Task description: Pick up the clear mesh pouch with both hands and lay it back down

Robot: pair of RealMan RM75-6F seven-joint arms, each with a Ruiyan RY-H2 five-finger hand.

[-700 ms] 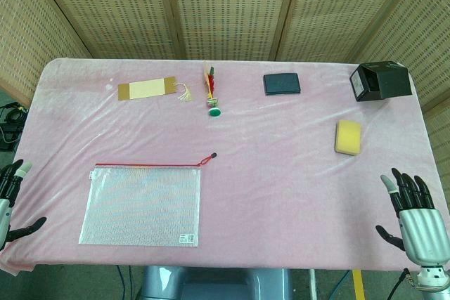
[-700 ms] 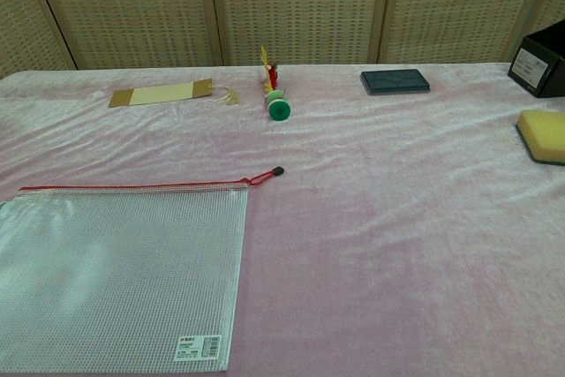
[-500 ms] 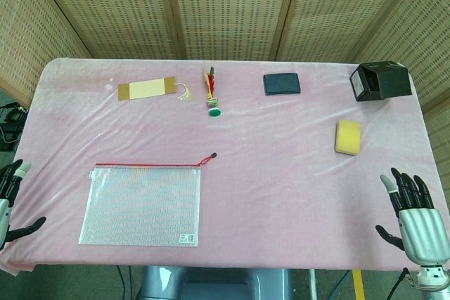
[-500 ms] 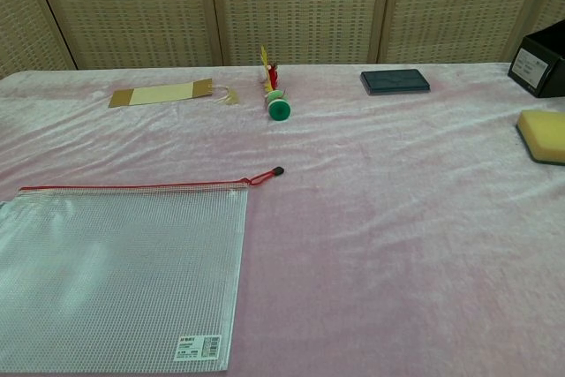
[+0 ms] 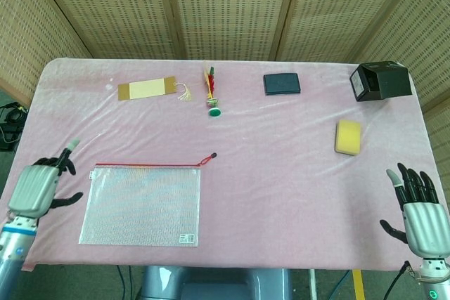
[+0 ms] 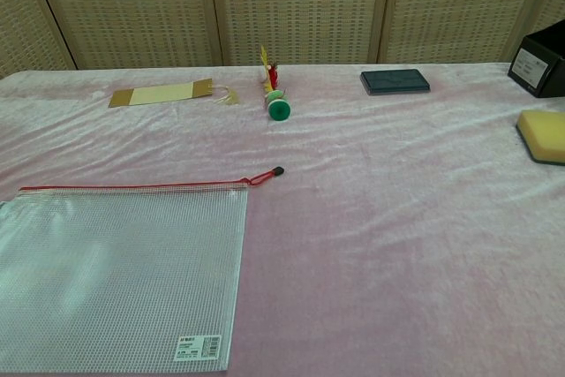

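Head and chest views of a table (image 5: 281, 173) draped in pink cloth. The clear mesh pouch (image 5: 142, 204) lies flat at the near left of the table, its red zipper edge facing away from the robot and its red pull tab (image 5: 208, 158) trailing off the far right corner; a small white label (image 6: 198, 347) sits at its near right corner. Its position matches that of the earlier frames. The left hand (image 5: 39, 186) has moved inward since 0.7 s ago: it was then at the extreme left margin of the head view, off the table edge, and now hovers over the cloth just beside the pouch's left edge, apart from it, index finger extended and the others curled, holding nothing. The right hand (image 5: 420, 212) remains near the table's near right corner, well apart from the pouch, fingers extended and apart, empty; it sits at nearly the same place in the view as before. Neither hand appears in the chest view. Unchanged along the far side: a tan bookmark (image 5: 148, 89) with tassel, a feathered shuttlecock (image 5: 212, 93) with a green base, a dark pad (image 5: 282, 83), a black box (image 5: 380, 81), and, nearer on the right, a yellow sponge (image 5: 348, 136).
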